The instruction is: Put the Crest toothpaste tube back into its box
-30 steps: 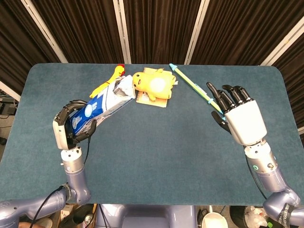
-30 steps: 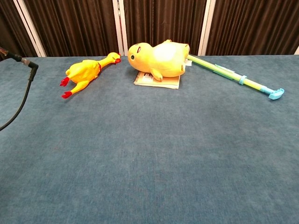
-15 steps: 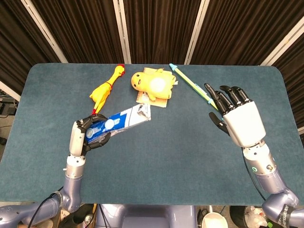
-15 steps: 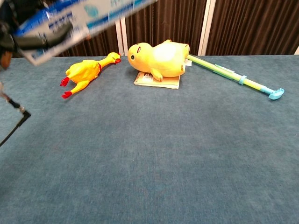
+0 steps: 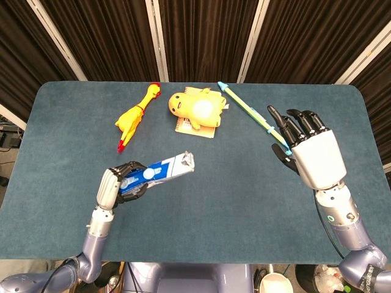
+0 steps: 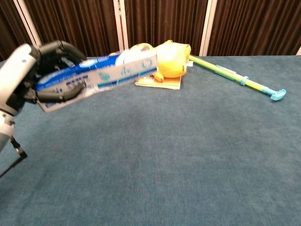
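Dark curtains hung behind a blue-carpeted surface (image 5: 201, 183). The left hand (image 5: 116, 186) gripped one end of the Crest box (image 5: 160, 172), its fingers wrapped round it, and held the box clear of the surface, the far end with its flaps pointing toward the middle. The right hand (image 5: 308, 149) hovered over the right side with fingers spread and nothing in it; it did not show in the chest view.

The toothpaste tube itself could not be seen in either view. Whether it already sat inside the box could not be told. The step in hand was lowering the box to the table, and the next move would call for setting it down and letting go.

At the back lay a yellow rubber chicken (image 5: 134, 113), a yellow plush duck (image 5: 197, 108) resting on a small notebook (image 5: 194, 129), and a long green-and-blue stick (image 5: 247, 108) running diagonally just beside the right hand's fingertips. In the chest view the box (image 6: 99, 77) hid the chicken and part of the duck (image 6: 171, 59). The stick lay closest to the right hand's path; the other things were well apart from the box.
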Controlling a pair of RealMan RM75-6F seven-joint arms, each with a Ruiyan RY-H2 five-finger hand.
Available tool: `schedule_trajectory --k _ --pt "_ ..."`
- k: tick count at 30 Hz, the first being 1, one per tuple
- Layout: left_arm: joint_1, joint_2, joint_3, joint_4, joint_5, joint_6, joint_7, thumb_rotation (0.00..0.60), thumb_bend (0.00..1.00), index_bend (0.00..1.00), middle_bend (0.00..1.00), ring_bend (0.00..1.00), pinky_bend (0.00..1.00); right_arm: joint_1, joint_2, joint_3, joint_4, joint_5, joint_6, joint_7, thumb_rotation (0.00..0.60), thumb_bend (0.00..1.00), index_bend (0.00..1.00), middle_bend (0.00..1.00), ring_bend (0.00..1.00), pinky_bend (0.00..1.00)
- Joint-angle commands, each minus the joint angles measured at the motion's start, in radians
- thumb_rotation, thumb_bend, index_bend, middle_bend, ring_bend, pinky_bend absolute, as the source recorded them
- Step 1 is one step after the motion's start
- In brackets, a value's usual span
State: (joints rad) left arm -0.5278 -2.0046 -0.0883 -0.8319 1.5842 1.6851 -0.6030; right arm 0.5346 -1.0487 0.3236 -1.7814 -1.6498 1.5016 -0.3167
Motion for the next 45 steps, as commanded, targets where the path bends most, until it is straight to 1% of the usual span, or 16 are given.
schedule_trajectory --k 1,8,12,24,28,30,31,33,35,37,40,41,45 --pt "0.016 -0.046 0.028 0.076 0.001 -0.036 -0.021 0.6 0.59 0.36 0.53 0.53 0.66 0.002 0.001 0.004 0.002 0.001 -0.001 0.003 0.6 0.28 0.0 0.43 0.3 0.37" --pt "0.047 -0.1 0.055 0.187 -0.008 -0.082 -0.057 0.6 0.59 0.36 0.52 0.53 0.66 0.009 0.005 0.013 0.008 0.01 -0.01 0.009 0.6 0.28 0.0 0.43 0.3 0.37" --pt "0.063 -0.117 0.067 0.23 -0.005 -0.092 -0.076 0.6 0.59 0.36 0.52 0.53 0.66 0.012 0.002 0.013 0.012 0.012 -0.013 0.01 0.6 0.27 0.0 0.43 0.3 0.37" --pt "0.098 -0.14 0.114 0.293 0.023 -0.115 -0.089 0.6 0.58 0.35 0.5 0.51 0.65 0.023 -0.009 0.015 0.008 0.011 -0.022 0.006 0.6 0.28 0.0 0.43 0.3 0.37" --pt "0.112 -0.139 0.129 0.304 0.028 -0.129 -0.085 0.6 0.54 0.33 0.47 0.49 0.63 0.02 -0.006 0.015 -0.001 0.009 -0.017 0.002 0.6 0.28 0.0 0.43 0.3 0.37" --pt "0.118 -0.136 0.136 0.306 0.031 -0.137 -0.08 0.6 0.49 0.31 0.44 0.45 0.6 0.019 -0.004 0.014 -0.005 0.008 -0.017 0.0 0.6 0.28 0.0 0.43 0.3 0.37" --pt "0.12 -0.133 0.14 0.307 0.033 -0.14 -0.076 0.6 0.46 0.29 0.41 0.42 0.56 0.021 -0.004 0.017 -0.005 0.01 -0.02 0.0 0.6 0.28 0.0 0.43 0.3 0.37" --pt "0.122 -0.127 0.143 0.305 0.038 -0.139 -0.063 0.6 0.39 0.24 0.35 0.34 0.46 0.026 -0.002 0.02 -0.003 0.015 -0.027 0.001 0.6 0.28 0.0 0.43 0.3 0.37" --pt "0.121 -0.12 0.141 0.296 0.039 -0.138 -0.056 0.6 0.31 0.17 0.26 0.24 0.33 0.026 -0.002 0.019 -0.003 0.014 -0.029 0.001 0.6 0.28 0.0 0.43 0.3 0.37" --pt "0.117 -0.11 0.137 0.282 0.041 -0.136 -0.039 0.6 0.26 0.12 0.2 0.17 0.24 0.026 -0.002 0.018 -0.004 0.014 -0.029 0.001 0.6 0.27 0.0 0.43 0.3 0.37" --pt "0.113 -0.094 0.134 0.257 0.042 -0.133 -0.023 0.6 0.22 0.07 0.14 0.11 0.18 0.021 -0.004 0.012 -0.013 0.009 -0.024 -0.002 0.6 0.28 0.0 0.43 0.3 0.37" --pt "0.11 -0.083 0.133 0.241 0.045 -0.131 -0.012 0.6 0.21 0.05 0.13 0.09 0.16 0.003 -0.003 -0.006 -0.029 -0.012 -0.005 -0.012 0.6 0.28 0.0 0.43 0.3 0.37" --pt "0.105 -0.02 0.126 0.144 0.054 -0.109 0.044 0.6 0.21 0.03 0.11 0.08 0.14 -0.025 0.001 -0.028 -0.054 -0.034 0.018 -0.038 0.6 0.28 0.0 0.43 0.3 0.37"
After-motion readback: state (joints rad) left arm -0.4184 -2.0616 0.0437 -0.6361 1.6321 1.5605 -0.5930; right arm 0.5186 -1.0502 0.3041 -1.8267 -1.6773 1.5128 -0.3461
